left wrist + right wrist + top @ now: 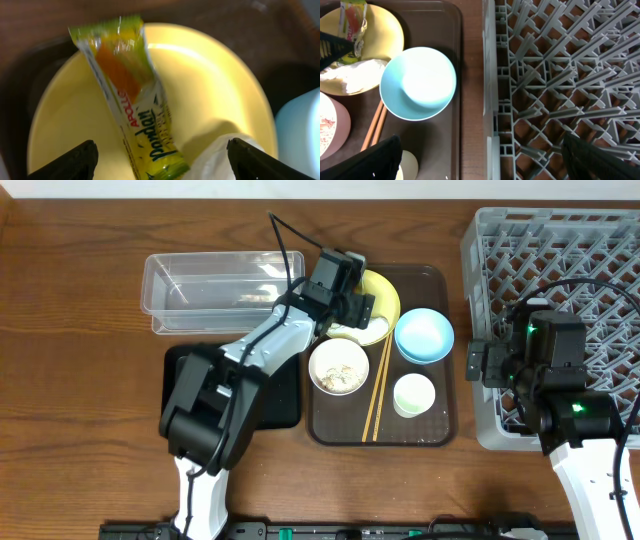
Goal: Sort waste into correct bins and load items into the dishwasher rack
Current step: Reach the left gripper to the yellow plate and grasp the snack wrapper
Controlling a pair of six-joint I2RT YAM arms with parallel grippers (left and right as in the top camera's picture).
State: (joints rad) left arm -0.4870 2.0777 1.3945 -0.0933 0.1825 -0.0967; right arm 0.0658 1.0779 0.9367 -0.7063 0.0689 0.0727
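Tabletop robot lab: wooden table [80, 300], dishwasher rack [560, 225].

Dark wooden table [70, 330], surface in sound order. Four items rest directly on it. Clear plastic tub [200, 323] sits at rear left. Black tray [283, 395] lies just in front of the tub. Brown serving tray [440, 380] is at centre, just beside both. Grey dishwasher rack [560, 240] stands at right, just beside the serving tray.

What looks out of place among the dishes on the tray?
A green-and-orange snack wrapper and a crumpled white tissue lie on the round yellow plate, and rice scraps sit in the white bowl: waste among dishes.
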